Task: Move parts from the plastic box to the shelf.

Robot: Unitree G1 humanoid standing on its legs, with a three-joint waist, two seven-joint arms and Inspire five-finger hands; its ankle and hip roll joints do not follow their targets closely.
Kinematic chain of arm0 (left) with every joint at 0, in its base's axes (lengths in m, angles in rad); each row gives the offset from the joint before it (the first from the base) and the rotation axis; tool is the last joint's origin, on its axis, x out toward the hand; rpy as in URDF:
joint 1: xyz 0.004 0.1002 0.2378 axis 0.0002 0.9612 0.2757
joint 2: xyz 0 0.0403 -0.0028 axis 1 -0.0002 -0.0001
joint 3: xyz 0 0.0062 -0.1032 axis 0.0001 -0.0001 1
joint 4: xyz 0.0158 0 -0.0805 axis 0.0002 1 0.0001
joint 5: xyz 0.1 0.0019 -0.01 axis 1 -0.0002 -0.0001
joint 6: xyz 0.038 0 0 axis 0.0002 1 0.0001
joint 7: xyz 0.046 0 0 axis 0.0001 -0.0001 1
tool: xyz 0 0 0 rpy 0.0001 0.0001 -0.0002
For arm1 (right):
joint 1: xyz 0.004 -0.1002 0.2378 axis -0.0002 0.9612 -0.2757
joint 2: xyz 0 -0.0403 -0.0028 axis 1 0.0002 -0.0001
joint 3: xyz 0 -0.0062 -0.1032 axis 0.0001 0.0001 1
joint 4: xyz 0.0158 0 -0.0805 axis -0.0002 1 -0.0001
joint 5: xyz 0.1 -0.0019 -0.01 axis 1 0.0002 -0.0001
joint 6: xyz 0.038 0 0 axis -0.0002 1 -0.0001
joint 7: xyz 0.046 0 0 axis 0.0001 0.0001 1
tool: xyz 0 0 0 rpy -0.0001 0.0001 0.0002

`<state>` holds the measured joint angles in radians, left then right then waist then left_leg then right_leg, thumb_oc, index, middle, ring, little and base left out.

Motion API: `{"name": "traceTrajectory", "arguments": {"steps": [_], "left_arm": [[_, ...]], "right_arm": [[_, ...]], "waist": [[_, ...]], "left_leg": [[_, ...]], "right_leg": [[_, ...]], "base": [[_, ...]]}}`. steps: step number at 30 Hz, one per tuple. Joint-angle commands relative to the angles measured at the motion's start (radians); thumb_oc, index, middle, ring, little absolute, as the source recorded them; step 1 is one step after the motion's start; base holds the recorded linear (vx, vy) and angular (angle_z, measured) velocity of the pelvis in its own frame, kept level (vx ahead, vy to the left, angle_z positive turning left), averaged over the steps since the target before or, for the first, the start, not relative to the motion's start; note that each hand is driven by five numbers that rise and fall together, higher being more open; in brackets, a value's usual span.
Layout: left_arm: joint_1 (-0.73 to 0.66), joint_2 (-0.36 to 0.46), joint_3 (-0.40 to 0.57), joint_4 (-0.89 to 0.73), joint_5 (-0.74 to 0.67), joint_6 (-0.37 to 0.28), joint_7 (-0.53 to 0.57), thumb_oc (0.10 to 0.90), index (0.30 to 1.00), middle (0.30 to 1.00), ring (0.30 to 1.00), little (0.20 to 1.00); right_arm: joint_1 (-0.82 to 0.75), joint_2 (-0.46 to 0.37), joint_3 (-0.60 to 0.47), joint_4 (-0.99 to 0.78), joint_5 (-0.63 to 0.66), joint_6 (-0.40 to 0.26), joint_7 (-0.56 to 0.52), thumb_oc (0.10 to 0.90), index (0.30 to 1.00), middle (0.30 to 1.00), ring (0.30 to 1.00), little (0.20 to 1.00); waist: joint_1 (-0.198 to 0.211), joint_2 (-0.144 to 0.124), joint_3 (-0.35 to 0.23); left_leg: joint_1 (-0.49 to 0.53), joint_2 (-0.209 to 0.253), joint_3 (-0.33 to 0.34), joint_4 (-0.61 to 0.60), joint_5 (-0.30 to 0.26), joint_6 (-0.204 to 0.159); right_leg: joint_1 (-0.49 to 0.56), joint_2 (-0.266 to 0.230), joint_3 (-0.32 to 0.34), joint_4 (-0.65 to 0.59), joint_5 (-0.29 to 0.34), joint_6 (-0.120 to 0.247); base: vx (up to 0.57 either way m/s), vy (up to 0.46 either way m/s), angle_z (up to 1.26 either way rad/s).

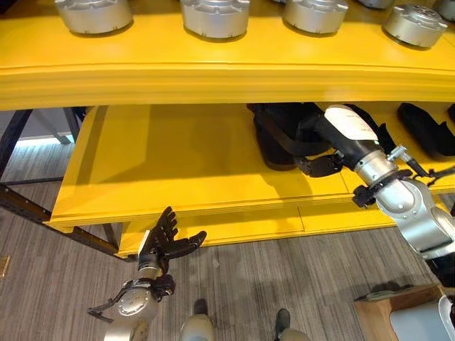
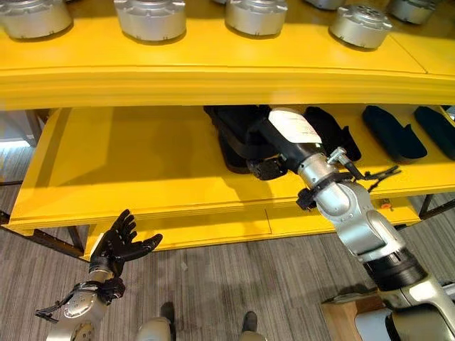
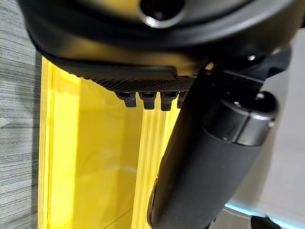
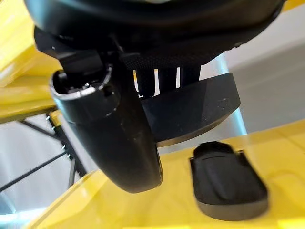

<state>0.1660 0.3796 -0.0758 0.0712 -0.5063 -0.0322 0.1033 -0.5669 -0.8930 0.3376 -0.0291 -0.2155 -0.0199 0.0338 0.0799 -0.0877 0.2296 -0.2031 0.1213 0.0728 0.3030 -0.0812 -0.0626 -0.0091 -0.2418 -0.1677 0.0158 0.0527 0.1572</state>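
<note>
My right hand (image 1: pixel 321 165) reaches into the lower yellow shelf (image 1: pixel 178 163) and is shut on a flat black part (image 4: pixel 190 114), with the thumb (image 4: pixel 114 138) on one side and the fingers on the other. From the head the held part (image 2: pixel 234 138) looks like a dark bulk just above the shelf board. Another black part (image 4: pixel 228 181) lies on the shelf beside it. My left hand (image 1: pixel 165 241) hangs open below the shelf's front edge, holding nothing.
Several round silver parts (image 1: pixel 213 15) stand on the upper yellow shelf (image 1: pixel 213 67). More black parts (image 2: pixel 391 131) lie in a row on the lower shelf's right. A brown box corner (image 1: pixel 398 309) sits on the floor at the lower right.
</note>
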Motion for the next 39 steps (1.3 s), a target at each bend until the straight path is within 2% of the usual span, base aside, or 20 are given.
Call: {"name": "traceTrajectory", "arguments": {"steps": [1, 2, 3, 4, 5, 6, 7, 9, 10, 11, 17, 28, 39], "left_arm": [[-0.033, 0.108, -0.018, -0.134, -0.009, -0.096, -0.006, 0.9, 1.0, 1.0, 1.0, 1.0], [-0.049, 0.123, -0.022, -0.13, -0.015, -0.103, -0.006, 0.9, 1.0, 1.0, 1.0, 1.0], [-0.049, 0.122, -0.021, -0.13, -0.015, -0.103, -0.006, 0.9, 1.0, 1.0, 1.0, 1.0], [-0.063, 0.12, -0.033, -0.124, -0.029, -0.11, -0.004, 0.9, 1.0, 1.0, 1.0, 1.0], [-0.065, 0.118, -0.031, -0.123, -0.029, -0.11, -0.004, 0.9, 1.0, 1.0, 1.0, 1.0], [-0.081, 0.11, -0.04, -0.099, -0.047, -0.115, 0.011, 0.9, 1.0, 1.0, 1.0, 1.0], [-0.077, 0.117, -0.038, -0.097, -0.047, -0.118, 0.004, 0.9, 1.0, 1.0, 1.0, 1.0], [-0.073, 0.112, -0.033, -0.1, -0.048, -0.115, 0.008, 0.9, 1.0, 1.0, 1.0, 1.0], [-0.071, 0.103, -0.035, -0.098, -0.051, -0.114, 0.011, 0.9, 1.0, 1.0, 1.0, 1.0], [-0.067, 0.102, -0.044, -0.103, -0.057, -0.114, 0.006, 0.9, 1.0, 1.0, 1.0, 1.0], [-0.073, 0.106, -0.057, -0.099, -0.068, -0.108, 0.002, 0.9, 1.0, 1.0, 1.0, 1.0], [-0.094, 0.134, -0.071, -0.097, -0.078, -0.114, -0.004, 0.9, 1.0, 1.0, 1.0, 1.0], [-0.108, 0.152, -0.087, -0.106, -0.102, -0.131, 0.0, 0.9, 1.0, 1.0, 1.0, 1.0]], "right_arm": [[-0.203, 0.033, -0.035, -0.032, 0.028, -0.046, -0.099, 0.4, 0.3, 0.3, 0.3, 0.3], [-0.294, 0.017, 0.021, 0.027, 0.038, -0.043, -0.105, 0.4, 0.3, 0.3, 0.3, 0.3], [-0.297, 0.017, 0.023, 0.028, 0.039, -0.043, -0.105, 0.4, 0.3, 0.3, 0.3, 0.3], [-0.351, -0.005, 0.057, 0.086, 0.041, -0.037, -0.111, 0.4, 0.3, 0.3, 0.3, 0.3], [-0.358, -0.005, 0.062, 0.09, 0.042, -0.039, -0.112, 0.4, 0.3, 0.3, 0.3, 0.3], [-0.369, -0.025, 0.073, 0.104, 0.054, -0.038, -0.126, 0.4, 0.3, 0.3, 0.3, 0.3], [-0.379, -0.027, 0.071, 0.107, 0.046, -0.022, -0.112, 0.4, 0.3, 0.3, 0.3, 0.3], [-0.399, -0.015, 0.086, 0.115, 0.041, -0.019, -0.114, 0.4, 0.3, 0.3, 0.3, 0.3], [-0.412, -0.012, 0.096, 0.124, 0.049, -0.019, -0.116, 0.4, 0.3, 0.3, 0.3, 0.3], [-0.418, -0.012, 0.097, 0.133, 0.068, -0.017, -0.11, 0.4, 0.3, 0.3, 0.3, 0.3], [-0.468, 0.024, 0.117, 0.189, 0.103, -0.01, -0.124, 0.4, 0.3, 0.3, 0.3, 0.3], [-0.608, 0.09, 0.187, 0.287, 0.115, -0.003, -0.151, 0.4, 0.3, 0.3, 0.3, 0.3], [-0.752, 0.233, 0.24, 0.441, 0.139, 0.003, -0.198, 0.4, 0.3, 0.3, 0.3, 0.3]], "waist": [[0.025, -0.016, -0.034], [0.028, -0.006, -0.011], [0.028, -0.006, -0.011], [0.02, -0.011, 0.007], [0.018, -0.011, 0.007], [0.013, -0.021, 0.036], [0.022, -0.029, 0.034], [0.022, -0.028, 0.042], [0.023, -0.029, 0.043], [0.017, -0.028, 0.048], [0.016, -0.012, 0.05], [0.027, 0.009, 0.062], [0.059, 0.026, 0.071]], "left_leg": [[-0.055, 0.002, -0.041, 0.114, -0.114, 0.054], [-0.05, -0.003, -0.031, 0.107, -0.112, 0.06], [-0.05, -0.003, -0.03, 0.107, -0.112, 0.06], [-0.036, -0.018, -0.036, 0.098, -0.123, 0.058], [-0.039, -0.02, -0.036, 0.094, -0.118, 0.058], [-0.042, -0.032, -0.056, 0.128, -0.13, 0.048], [-0.059, -0.034, -0.057, 0.156, -0.128, 0.045], [-0.057, -0.037, -0.052, 0.158, -0.134, 0.041], [-0.056, -0.035, -0.054, 0.162, -0.133, 0.035], [-0.067, -0.025, -0.07, 0.169, -0.126, 0.024], [-0.1, -0.01, -0.096, 0.218, -0.142, 0.018], [-0.129, 0.001, -0.122, 0.255, -0.158, 0.011], [-0.137, 0.008, -0.155, 0.251, -0.16, 0.015]], "right_leg": [[-0.051, -0.16, 0.044, 0.212, 0.131, 0.04], [-0.117, -0.149, 0.023, 0.256, 0.094, 0.026], [-0.118, -0.149, 0.023, 0.257, 0.093, 0.026], [-0.155, -0.1, 0.045, 0.21, 0.031, 0.018], [-0.158, -0.101, 0.045, 0.209, 0.034, 0.017], [-0.17, -0.05, 0.09, 0.159, -0.021, 0.006], [-0.154, -0.071, 0.079, 0.154, -0.03, 0.004], [-0.151, -0.085, 0.062, 0.168, -0.018, 0.008], [-0.153, -0.083, 0.064, 0.185, -0.032, 0.007], [-0.164, -0.054, 0.083, 0.215, -0.063, 0.001], [-0.198, -0.047, 0.079, 0.309, -0.126, -0.017], [-0.231, -0.049, 0.083, 0.394, -0.175, -0.029], [-0.248, -0.032, 0.08, 0.425, -0.204, -0.045]], "base": [[-0.17, 0.35, 0.13], [-0.16, 0.29, 0.03], [-0.05, 0.158, -0.1], [0.01, 0.025, -0.14], [0.03, -0.023, -0.14], [0.01, -0.058, 0.02], [0.02, -0.053, 0.13], [-0.01, 0.001, 0.58], [-0.05, -0.089, 0.67], [-0.04, -0.104, 0.27], [-0.03, -0.078, 0.13], [-0.01, -0.05, 0.06], [0.01, -0.045, 0.04]]}}
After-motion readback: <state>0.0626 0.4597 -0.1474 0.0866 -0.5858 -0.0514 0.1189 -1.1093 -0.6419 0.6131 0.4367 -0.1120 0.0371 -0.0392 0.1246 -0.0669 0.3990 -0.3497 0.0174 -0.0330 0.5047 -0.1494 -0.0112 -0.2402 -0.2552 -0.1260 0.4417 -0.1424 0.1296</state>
